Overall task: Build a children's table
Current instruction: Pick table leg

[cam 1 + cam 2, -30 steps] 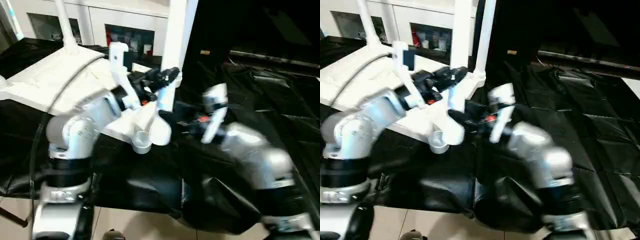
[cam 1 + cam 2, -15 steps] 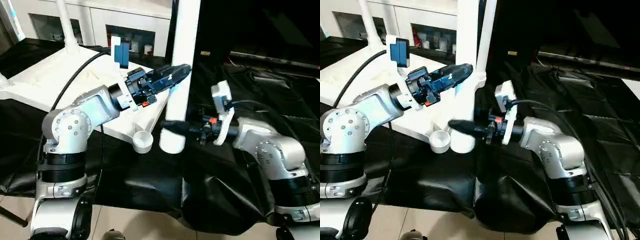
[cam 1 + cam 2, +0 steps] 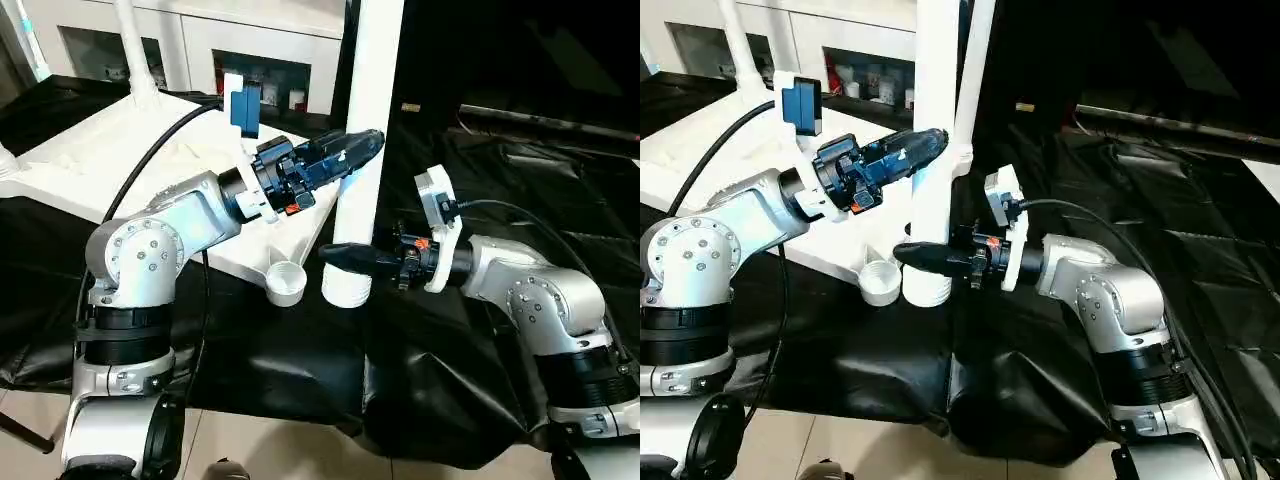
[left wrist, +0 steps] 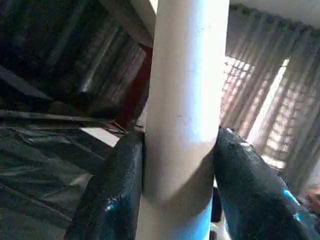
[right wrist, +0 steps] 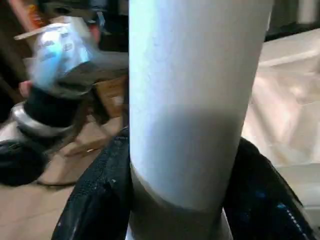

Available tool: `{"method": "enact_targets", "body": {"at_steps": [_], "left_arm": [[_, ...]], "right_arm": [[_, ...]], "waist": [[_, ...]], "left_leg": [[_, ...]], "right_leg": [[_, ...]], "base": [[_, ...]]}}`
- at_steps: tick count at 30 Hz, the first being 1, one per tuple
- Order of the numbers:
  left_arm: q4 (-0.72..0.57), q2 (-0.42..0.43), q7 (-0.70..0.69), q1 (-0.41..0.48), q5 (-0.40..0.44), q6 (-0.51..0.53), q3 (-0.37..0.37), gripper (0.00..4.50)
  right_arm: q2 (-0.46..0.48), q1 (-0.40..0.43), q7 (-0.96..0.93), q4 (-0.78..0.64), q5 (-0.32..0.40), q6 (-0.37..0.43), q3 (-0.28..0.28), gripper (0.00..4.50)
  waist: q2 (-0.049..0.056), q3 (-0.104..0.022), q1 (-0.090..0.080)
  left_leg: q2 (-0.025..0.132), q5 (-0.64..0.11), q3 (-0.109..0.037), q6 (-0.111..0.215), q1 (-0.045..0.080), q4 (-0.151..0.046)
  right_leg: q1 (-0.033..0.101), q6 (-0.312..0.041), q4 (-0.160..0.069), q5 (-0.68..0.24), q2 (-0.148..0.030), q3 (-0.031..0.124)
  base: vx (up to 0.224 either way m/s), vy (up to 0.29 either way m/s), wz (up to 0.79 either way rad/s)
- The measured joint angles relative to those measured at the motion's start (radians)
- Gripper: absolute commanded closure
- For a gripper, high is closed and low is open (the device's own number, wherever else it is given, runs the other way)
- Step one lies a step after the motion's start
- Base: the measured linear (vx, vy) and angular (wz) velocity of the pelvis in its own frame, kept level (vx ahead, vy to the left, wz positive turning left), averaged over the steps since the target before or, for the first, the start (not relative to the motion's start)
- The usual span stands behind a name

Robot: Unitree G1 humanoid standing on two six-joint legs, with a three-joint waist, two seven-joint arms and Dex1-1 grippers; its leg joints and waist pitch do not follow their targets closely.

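Observation:
The children's table's white tabletop (image 3: 90, 160) lies upside down at the left on black sheeting. One leg (image 3: 125, 40) stands in its far corner and another leg (image 3: 975, 70) rises behind the middle. Both grippers hold a further leg (image 3: 368, 90) upright just off the tabletop's near corner. My left gripper (image 3: 368, 143) is shut on its middle, with its fingers (image 4: 117, 190) pressed to both sides. My right gripper (image 3: 332, 253) is shut on it lower down, just above the leg's wide end (image 3: 347, 288), its fingers (image 5: 100, 195) hugging the tube. An empty round socket (image 3: 285, 284) sits beside that end.
A white cabinet (image 3: 250, 60) with glass doors stands behind the tabletop. Crumpled black sheeting (image 3: 540, 170) covers the surface to the right and hangs over its near edge (image 3: 300, 390). Tiled floor (image 3: 260, 450) lies below.
The held leg is still upright. My right gripper has closed on its lower part. The left gripper keeps its hold.

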Motion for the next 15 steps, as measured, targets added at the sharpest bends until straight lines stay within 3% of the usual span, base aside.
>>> {"method": "enact_targets", "body": {"at_steps": [1,4,6,10,15], "left_arm": [[0.003,-0.008,0.019,-0.001,0.017,-0.014,-0.001,1.94],[0.022,-0.029,0.116,-0.001,0.061,-0.03,0.003,1.78],[0.017,-0.033,0.187,0.001,0.139,-0.072,-0.018,1.5],[-0.001,-0.053,0.277,0.008,0.255,-0.131,-0.091,1.37],[0.029,-0.11,0.355,0.025,0.319,-0.171,-0.124,1.37]], "right_arm": [[0.02,-0.006,-0.031,0.014,-0.014,-0.016,0.003,2.54],[0.046,-0.013,-0.171,0.059,-0.096,-0.069,0.0,2.55],[0.07,-0.011,-0.258,0.076,-0.151,-0.089,-0.002,2.56],[0.112,0.005,-0.337,0.081,-0.207,-0.12,0.016,2.56],[0.152,0.003,-0.404,0.069,-0.256,-0.167,0.051,2.56]], "waist": [[0.0,0.0,-0.002],[-0.003,-0.001,-0.002],[-0.006,0.0,-0.002],[-0.009,-0.001,-0.005],[-0.012,0.0,-0.008]], "left_leg": [[0.0,0.0,0.0,0.0,0.0,0.0],[0.0,0.001,0.0,-0.001,0.0,0.0],[0.0,0.001,0.0,-0.002,0.0,0.0],[0.0,0.001,0.0,-0.002,-0.001,0.0],[0.0,0.001,0.0,-0.002,-0.002,0.0]], "right_leg": [[0.0,0.0,0.0,0.0,0.0,0.0],[0.0,0.001,0.0,0.0,0.0,0.0],[0.0,0.001,0.0,0.001,0.0,0.0],[-0.001,0.002,-0.001,0.001,0.0,0.0],[-0.002,0.003,-0.001,0.001,0.0,0.0]], "base": [[0.0,0.0,0.0],[0.0,0.0,0.0],[0.0,0.0,0.0],[0.0,0.0,0.0],[0.0,0.0,0.0]]}}
